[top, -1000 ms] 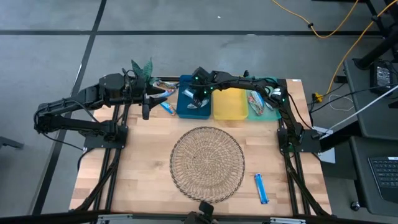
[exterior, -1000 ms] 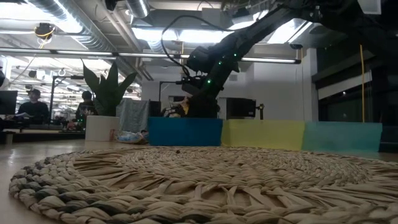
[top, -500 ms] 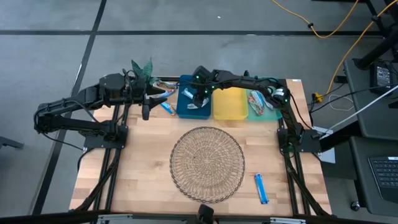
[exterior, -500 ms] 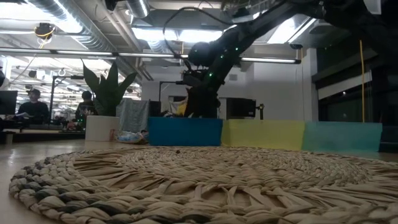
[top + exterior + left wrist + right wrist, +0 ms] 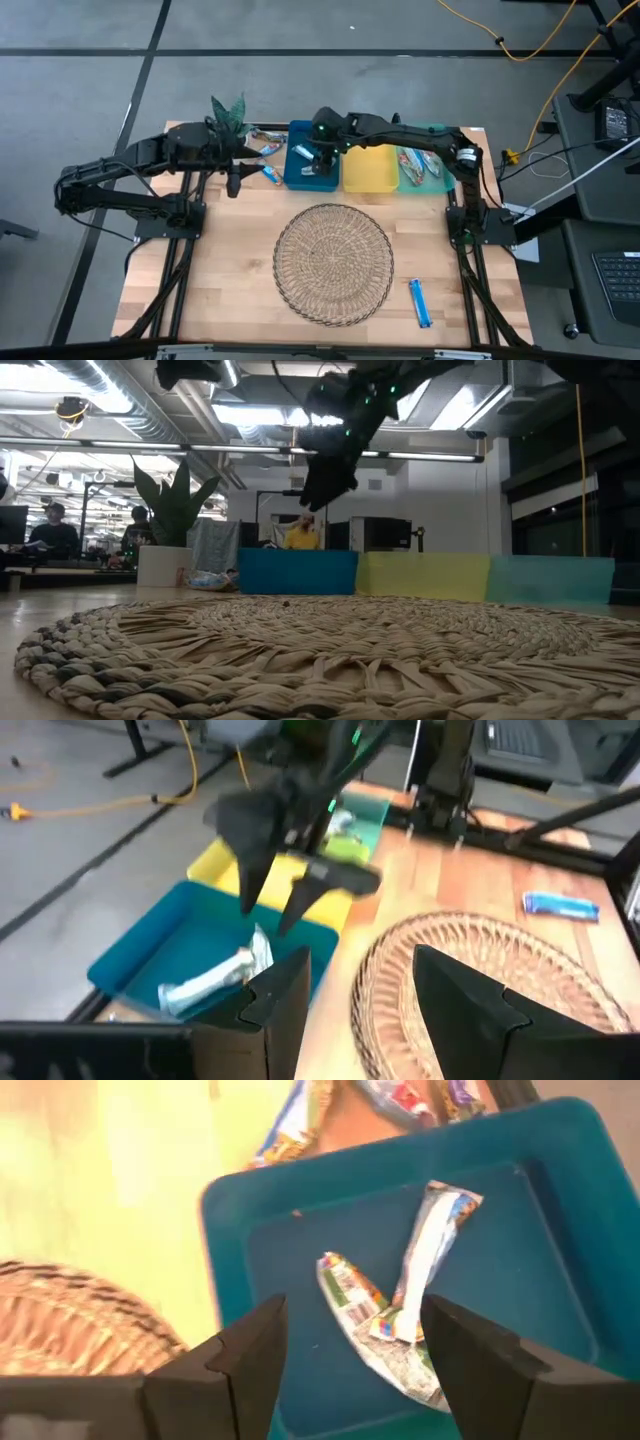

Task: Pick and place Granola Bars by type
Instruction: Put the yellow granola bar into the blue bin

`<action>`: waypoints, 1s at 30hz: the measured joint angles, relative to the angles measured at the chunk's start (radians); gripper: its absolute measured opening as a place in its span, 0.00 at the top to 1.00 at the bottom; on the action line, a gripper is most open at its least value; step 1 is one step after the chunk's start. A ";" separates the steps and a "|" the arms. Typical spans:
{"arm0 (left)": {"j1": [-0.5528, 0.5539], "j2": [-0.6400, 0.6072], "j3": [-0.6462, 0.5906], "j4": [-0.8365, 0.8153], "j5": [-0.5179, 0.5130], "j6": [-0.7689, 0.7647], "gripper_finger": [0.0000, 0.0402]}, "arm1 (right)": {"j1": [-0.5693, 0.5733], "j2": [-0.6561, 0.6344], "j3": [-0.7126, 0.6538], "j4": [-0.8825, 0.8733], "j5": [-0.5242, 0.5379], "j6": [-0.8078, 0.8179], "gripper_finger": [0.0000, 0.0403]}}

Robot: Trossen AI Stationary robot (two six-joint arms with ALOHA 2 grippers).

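My right gripper (image 5: 355,1315) hangs open above the blue tray (image 5: 296,178), holding nothing. Two silver-white bars (image 5: 430,1250) (image 5: 375,1330) lie crossed on the tray floor below it. In the low view the right gripper (image 5: 320,490) is well above the tray wall (image 5: 297,572). My left gripper (image 5: 233,183) waits open left of the blue tray, near a blue bar (image 5: 268,172) on the table. More bars (image 5: 262,140) lie by the far edge. Red-green bars (image 5: 415,165) fill the teal tray (image 5: 440,186). One blue bar (image 5: 420,303) lies near the table's right front.
The yellow tray (image 5: 370,170) stands between the blue and teal trays along the far edge. A round wicker mat (image 5: 333,262) covers the table's middle. A potted plant (image 5: 228,110) stands at the far left corner. People sit in the room beyond the table.
My right gripper has risen straight up out of the blue tray, from down at the tray wall to well above it, leaving the silver-white bars lying inside.
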 joint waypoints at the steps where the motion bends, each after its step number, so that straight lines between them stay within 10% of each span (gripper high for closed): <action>1: 0.000 0.000 0.000 -0.014 0.000 -0.004 0.57 | 0.009 -0.012 0.000 -0.011 0.008 0.000 0.42; 15: 0.000 0.011 -0.121 -0.102 -0.051 0.065 0.57 | 0.111 -0.186 -0.021 -0.081 0.155 0.052 0.42; 30: 0.001 0.103 -0.282 -0.080 -0.068 0.164 0.57 | 0.252 -0.631 -0.550 0.147 0.329 0.307 0.52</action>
